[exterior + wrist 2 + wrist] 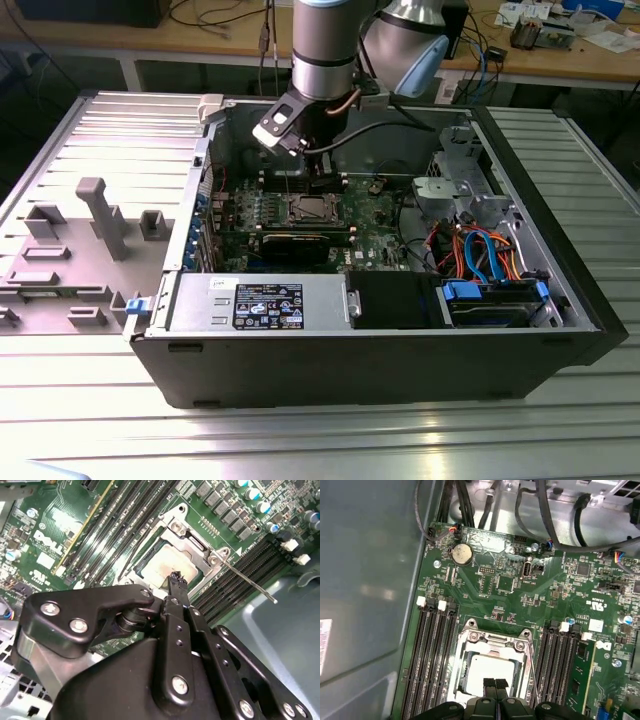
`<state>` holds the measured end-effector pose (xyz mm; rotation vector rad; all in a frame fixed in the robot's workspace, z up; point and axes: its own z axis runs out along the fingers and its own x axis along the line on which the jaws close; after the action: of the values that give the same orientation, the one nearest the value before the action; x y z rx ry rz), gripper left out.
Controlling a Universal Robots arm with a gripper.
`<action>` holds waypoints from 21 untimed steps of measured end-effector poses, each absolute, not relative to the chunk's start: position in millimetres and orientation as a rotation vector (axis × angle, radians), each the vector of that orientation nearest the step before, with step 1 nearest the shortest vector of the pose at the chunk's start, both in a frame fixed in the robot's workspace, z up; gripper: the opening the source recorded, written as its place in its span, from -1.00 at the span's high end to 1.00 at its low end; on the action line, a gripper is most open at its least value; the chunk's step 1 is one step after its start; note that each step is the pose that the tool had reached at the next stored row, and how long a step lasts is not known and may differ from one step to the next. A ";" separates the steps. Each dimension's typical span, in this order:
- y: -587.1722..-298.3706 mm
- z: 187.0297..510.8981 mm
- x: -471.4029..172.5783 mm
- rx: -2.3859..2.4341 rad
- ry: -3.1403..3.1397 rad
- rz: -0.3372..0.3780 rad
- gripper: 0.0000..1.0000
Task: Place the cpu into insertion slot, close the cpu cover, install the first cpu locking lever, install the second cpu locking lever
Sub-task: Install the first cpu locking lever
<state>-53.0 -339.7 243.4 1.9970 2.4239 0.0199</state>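
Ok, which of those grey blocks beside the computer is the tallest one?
The grey post with the wider cap, on the exterior view's left of the computer case. It rises well above the low grey blocks around it.

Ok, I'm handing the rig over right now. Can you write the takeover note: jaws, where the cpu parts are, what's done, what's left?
Gripper: jaws shut, apparently holding nothing, tips close above the cpu.
Cpu: seated in the slot.
Cover: looks down over the cpu.
Lever: sticks out free from the slot's corner in the second wrist view, not latched. I cannot judge the other one.
Done: cpu placed, cover apparently closed.
Left: lever locking.
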 end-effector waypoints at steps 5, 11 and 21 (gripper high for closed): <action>-339.4 251.6 -53.0 1.992 2.418 0.007 0.79; -339.4 251.9 -53.0 1.990 2.415 -0.002 0.79; -339.4 252.2 -53.0 1.986 2.411 -0.011 0.79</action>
<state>-53.0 -339.4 252.2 1.9863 2.4106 -0.0115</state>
